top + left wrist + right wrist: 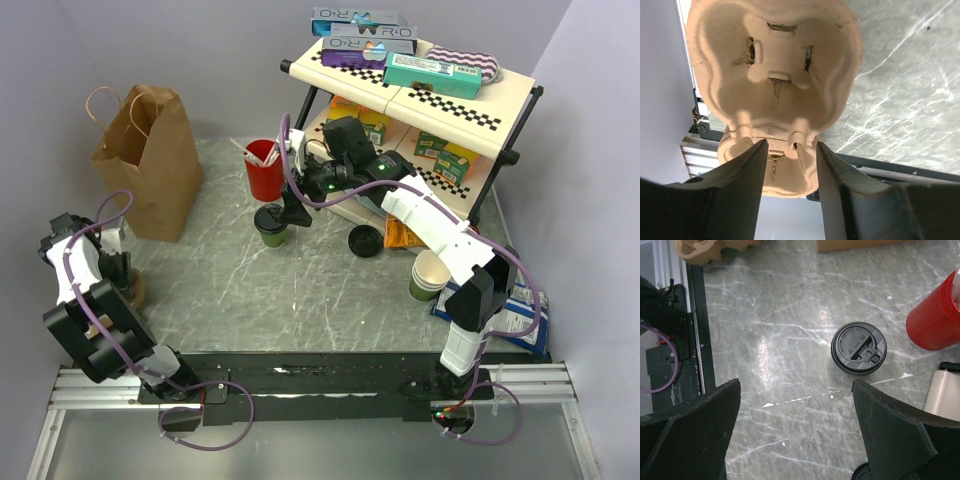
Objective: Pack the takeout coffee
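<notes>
Takeout coffee (270,226) noted upright on table (300,290), centre-left of the overhead frame, just below red cup (264,172). Right gripper (796,387) held wide apart above it. Left gripper (790,150) set astride pulp carrier (775,65); whether it is clamped cannot be told.

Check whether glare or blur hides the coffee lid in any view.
Right wrist: the lid is sharp, lettering visible; sheen on the table lies left of it, not on it. Top external: the coffee is small, dim but distinct. Left wrist: a cardboard tray fills the frame; no coffee.

my left arm (72,262) & right arm (432,225): chunky white shells, black joints | purple cables (287,150) along both | fingers (695,425) matte black | little green light (330,186) on right
</notes>
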